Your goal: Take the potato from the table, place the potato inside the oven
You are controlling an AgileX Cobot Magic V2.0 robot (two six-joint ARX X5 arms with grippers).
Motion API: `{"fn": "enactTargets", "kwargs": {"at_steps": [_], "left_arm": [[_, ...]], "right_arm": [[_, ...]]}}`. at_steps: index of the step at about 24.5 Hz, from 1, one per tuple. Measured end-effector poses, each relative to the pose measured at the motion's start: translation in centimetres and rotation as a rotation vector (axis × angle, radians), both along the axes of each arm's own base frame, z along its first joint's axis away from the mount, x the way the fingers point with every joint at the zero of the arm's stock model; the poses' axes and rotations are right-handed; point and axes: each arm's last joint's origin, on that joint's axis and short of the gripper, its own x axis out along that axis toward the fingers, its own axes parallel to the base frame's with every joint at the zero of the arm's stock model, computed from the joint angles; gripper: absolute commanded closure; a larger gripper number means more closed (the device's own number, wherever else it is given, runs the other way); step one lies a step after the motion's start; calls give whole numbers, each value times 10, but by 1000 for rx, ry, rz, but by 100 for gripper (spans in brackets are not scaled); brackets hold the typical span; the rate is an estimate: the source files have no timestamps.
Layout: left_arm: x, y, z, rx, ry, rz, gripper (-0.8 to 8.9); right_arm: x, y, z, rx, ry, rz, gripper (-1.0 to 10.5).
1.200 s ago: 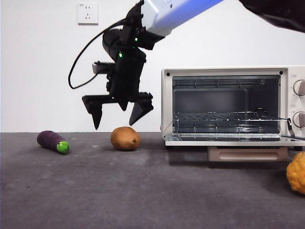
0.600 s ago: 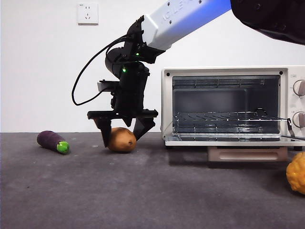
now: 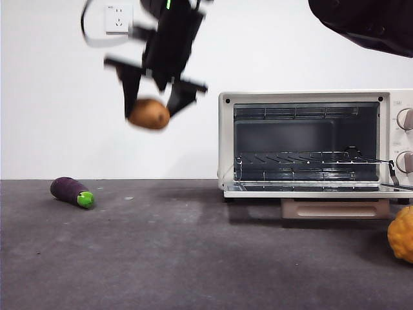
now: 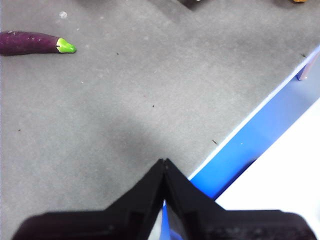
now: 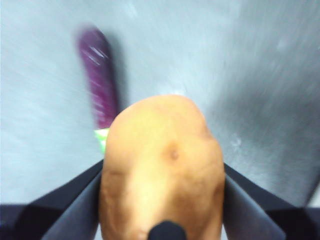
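Note:
The orange-brown potato (image 3: 149,113) hangs high above the table (image 3: 193,258), left of the oven (image 3: 310,145), with my right gripper (image 3: 153,106) shut on it. The right wrist view shows the potato (image 5: 162,170) filling the space between that gripper's two black jaws. The cream-white oven stands with its door open and a wire rack (image 3: 303,158) inside. My left gripper (image 4: 164,167) is shut on nothing, high over the table's (image 4: 110,110) near edge, away from the potato.
A purple eggplant (image 3: 72,192) with a green tip lies on the table at the left, also seen as eggplant (image 4: 35,43) and blurred eggplant (image 5: 100,80). A bumpy yellow-orange lump (image 3: 401,234) sits at the right edge. A dark arm (image 3: 368,22) fills the top right corner.
My right gripper came down around the potato on the table, shut on it and lifted it high and slightly left. The left arm has not visibly moved.

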Motion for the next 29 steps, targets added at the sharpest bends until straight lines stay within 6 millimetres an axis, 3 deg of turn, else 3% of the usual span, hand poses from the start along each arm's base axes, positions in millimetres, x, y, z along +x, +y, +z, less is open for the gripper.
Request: {"fn": "enactTargets", "kwargs": {"at_steps": [7,13,16,19,23,29], "left_arm": [[0,0,0,-31,17,29,818],[0,0,0,-79,46,82,818],[0,0,0,-97,56,102,819],[0,0,0,-101,57,110,818],[0,1,0,-92,45,125,818],[1,2,0,-85,26,163,818]], "right_arm": [[-30,-22,59,147,33,75,824],[-71,-38,122,312,1,223,825],[-90,-50,149,309,-95,208,866],[-113,-73,175,172,-196,90,865],[-135,-97,178,8,-197,8,865],[-165,-132,150,-218,-133,-83,865]]}}
